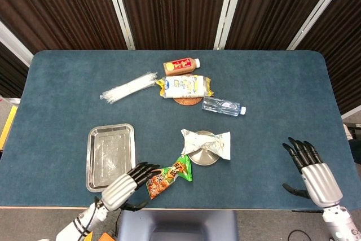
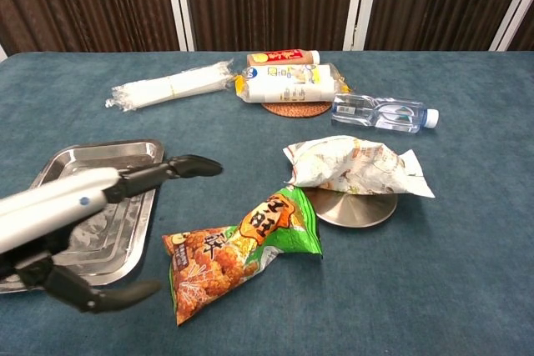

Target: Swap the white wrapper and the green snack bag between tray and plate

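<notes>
On blue table (image 1: 282,100) | dark curtains (image 1: 169,4) behind | left hand (image 1: 127,184) spread, empty | right hand (image 1: 310,170) spread, empty

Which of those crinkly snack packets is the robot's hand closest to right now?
The green snack bag with the orange end, lying flat on the table. The left hand reaches it, fingertips at its edge. The white wrapper sits on the round plate, and the yellow-and-white packet lies farther back.
</notes>
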Controlling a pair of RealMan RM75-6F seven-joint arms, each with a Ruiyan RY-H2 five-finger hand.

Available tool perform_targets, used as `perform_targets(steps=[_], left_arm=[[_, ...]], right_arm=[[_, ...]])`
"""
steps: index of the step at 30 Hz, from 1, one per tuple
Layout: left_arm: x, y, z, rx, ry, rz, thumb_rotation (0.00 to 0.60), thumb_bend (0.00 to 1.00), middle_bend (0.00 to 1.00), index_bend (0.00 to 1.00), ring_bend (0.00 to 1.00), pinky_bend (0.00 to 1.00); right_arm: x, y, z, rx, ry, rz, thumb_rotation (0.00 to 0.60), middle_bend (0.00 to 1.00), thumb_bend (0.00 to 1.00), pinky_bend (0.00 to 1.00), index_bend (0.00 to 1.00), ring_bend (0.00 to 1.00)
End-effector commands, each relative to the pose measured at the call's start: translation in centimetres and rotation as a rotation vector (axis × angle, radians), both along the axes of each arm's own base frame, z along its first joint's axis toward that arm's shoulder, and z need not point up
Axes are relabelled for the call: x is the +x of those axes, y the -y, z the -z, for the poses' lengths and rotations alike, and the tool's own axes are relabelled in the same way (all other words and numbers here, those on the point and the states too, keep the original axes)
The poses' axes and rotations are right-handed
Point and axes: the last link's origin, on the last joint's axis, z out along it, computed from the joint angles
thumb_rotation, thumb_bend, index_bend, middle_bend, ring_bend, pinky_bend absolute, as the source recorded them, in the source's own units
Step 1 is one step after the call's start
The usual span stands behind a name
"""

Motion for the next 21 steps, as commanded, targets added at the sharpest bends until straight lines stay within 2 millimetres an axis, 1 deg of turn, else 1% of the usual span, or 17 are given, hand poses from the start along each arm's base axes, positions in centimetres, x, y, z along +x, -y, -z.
perform_targets(steps=[1,4,8,12,16,21], left_arm=[[2.8,-0.2,2.1,-0.040,0.007,0.025,0.600,0.35,0.00,0.00,0.00,0.04],[3.7,-0.6,3.6,-0.028,-0.023,0.033,0.600,0.35,0.00,0.00,0.00,0.03],[4.4,-1.8,5.7,-0.038,-0.052,-0.009,0.600,0.35,0.00,0.00,0.00,0.03],[5.0,-2.2,6.8,-0.026,-0.073,-0.014,0.600,0.35,0.00,0.00,0.00,0.03],[4.7,-2.8,7.8,0.028,-0.125,-0.004,0.600,0.35,0.00,0.00,0.00,0.03],[4.2,-3.3,8.5,0.065,-0.164,-0.008,0.600,0.35,0.00,0.00,0.00,0.04]], right_arm=[[0.0,0.0,-0.1,0.015,0.010,0.004,0.600,0.00,0.15,0.00,0.00,0.00],[0.0,0.0,-0.1,0.038,0.020,0.008,0.600,0.00,0.15,0.00,0.00,0.00],[0.0,0.0,-0.1,0.045,0.021,0.009,0.600,0.00,0.15,0.00,0.00,0.00],[0.0,0.1,-0.3,0.054,0.033,0.013,0.600,0.00,0.15,0.00,0.00,0.00],[-0.1,0.1,-0.5,0.056,0.041,0.014,0.600,0.00,0.15,0.00,0.00,0.00],[-0.1,0.2,-0.6,0.059,0.042,0.017,0.600,0.00,0.15,0.00,0.00,0.00]])
